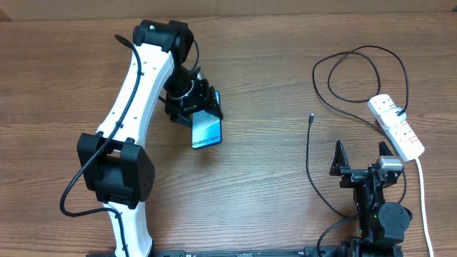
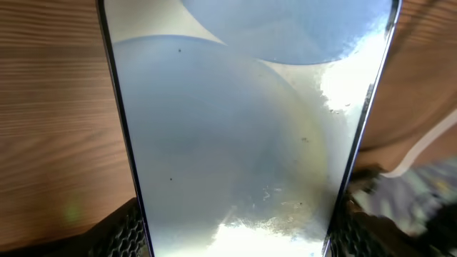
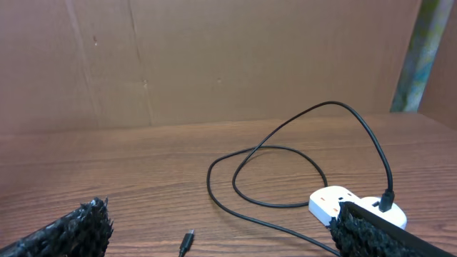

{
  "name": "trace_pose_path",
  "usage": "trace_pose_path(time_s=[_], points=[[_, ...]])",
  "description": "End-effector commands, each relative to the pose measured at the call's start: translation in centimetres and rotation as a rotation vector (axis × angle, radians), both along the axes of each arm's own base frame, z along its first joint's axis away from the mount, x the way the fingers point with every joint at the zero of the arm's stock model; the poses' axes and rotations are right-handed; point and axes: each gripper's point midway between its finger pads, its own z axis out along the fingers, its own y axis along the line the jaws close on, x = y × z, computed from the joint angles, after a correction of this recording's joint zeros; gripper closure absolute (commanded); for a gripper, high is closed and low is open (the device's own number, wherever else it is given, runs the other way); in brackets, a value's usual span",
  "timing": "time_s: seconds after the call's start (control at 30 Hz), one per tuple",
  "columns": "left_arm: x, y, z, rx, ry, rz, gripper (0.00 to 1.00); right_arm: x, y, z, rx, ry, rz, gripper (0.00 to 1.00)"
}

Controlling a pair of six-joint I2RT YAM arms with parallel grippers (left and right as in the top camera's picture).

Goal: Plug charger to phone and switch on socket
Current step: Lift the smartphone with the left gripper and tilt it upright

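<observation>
My left gripper [image 1: 198, 113] is shut on the phone [image 1: 207, 129], a slim handset with a light blue screen, held left of the table's centre. In the left wrist view the phone [image 2: 235, 128] fills the frame, with a black finger [image 2: 125, 230] pressed against each long edge. The charger, a thin black cable [image 1: 357, 51], loops at the back right, and its plug tip [image 1: 311, 118] lies free on the wood. The white socket [image 1: 397, 126] lies at the right edge. My right gripper [image 1: 362, 160] stands open and empty just in front of the plug tip [image 3: 187, 243], left of the socket [image 3: 335, 203].
A thick white cord [image 1: 423, 196] runs from the socket toward the front right. The black cable [image 1: 308, 168] trails down past the right arm's base. A brown cardboard wall [image 3: 214, 64] closes off the back of the table.
</observation>
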Motion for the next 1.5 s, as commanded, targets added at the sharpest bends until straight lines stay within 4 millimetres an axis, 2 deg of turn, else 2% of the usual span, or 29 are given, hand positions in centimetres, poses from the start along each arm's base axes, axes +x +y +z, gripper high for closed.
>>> trace_pose_path(time_s=[0.0, 0.13, 0.63, 1.47], points=[[-0.1, -2.2, 2.5, -0.160, -0.016, 0.002, 0.51, 0.0, 0.0, -0.2, -0.005, -0.003, -0.002, 0.00], [-0.2, -3.1, 3.1, -0.218, -0.001, 0.011, 0.52, 0.0, 0.0, -0.2, -0.005, -0.003, -0.002, 0.00], [-0.3, -3.3, 3.3, -0.233, 0.007, 0.021, 0.52, 0.0, 0.0, -0.2, -0.005, -0.003, -0.002, 0.00], [-0.1, -2.9, 3.0, -0.205, -0.006, 0.016, 0.53, 0.0, 0.0, -0.2, -0.005, -0.003, -0.002, 0.00]])
